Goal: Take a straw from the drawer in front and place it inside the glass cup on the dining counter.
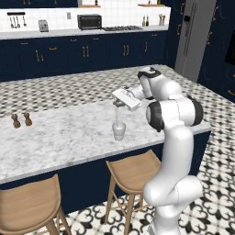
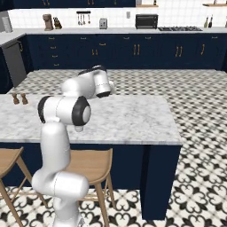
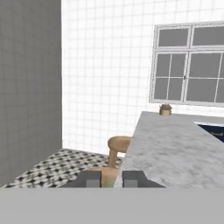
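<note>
While the gripper [image 1: 118, 104] hangs over the dining counter [image 1: 64, 137], its jaws are closed on the straw [image 1: 117, 114], which points down into the glass cup [image 1: 119, 131]. The cup stands near the counter's near edge, right of two brown shakers [image 1: 21, 120].
</note>
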Controlling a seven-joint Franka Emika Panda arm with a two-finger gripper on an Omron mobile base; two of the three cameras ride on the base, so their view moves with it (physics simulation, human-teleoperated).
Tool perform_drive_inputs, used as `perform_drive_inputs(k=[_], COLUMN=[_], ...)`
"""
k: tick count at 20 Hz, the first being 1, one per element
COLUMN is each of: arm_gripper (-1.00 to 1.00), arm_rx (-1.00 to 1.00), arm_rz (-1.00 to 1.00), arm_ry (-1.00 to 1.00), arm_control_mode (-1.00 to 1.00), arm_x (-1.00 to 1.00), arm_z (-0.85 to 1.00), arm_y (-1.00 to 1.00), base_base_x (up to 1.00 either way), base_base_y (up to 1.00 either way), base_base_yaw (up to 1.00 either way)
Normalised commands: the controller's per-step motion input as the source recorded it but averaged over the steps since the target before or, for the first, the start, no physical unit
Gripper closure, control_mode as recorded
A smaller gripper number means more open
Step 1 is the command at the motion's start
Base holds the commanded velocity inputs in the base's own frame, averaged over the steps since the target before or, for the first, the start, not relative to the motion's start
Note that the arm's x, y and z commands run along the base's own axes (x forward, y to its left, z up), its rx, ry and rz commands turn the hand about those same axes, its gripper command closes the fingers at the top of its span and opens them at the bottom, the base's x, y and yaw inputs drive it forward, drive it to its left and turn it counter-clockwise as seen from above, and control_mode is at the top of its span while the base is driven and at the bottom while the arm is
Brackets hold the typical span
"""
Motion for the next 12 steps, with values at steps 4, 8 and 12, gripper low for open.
perform_drive_inputs(k=[4, 8, 12], arm_gripper=[1.0, 1.0, 1.0], arm_rx=[0.0, 0.0, 0.0], arm_rz=[0.0, 0.0, -0.01], arm_ry=[0.0, 0.0, 0.0], arm_control_mode=[-1.0, -1.0, -1.0], arm_x=[0.33, 0.27, 0.27], arm_z=[-0.07, -0.17, -0.25], arm_y=[0.0, 0.0, -0.01], base_base_x=[0.0, 0.0, 0.0], base_base_y=[0.0, 0.0, 0.0], base_base_yaw=[0.0, 0.0, 0.0])
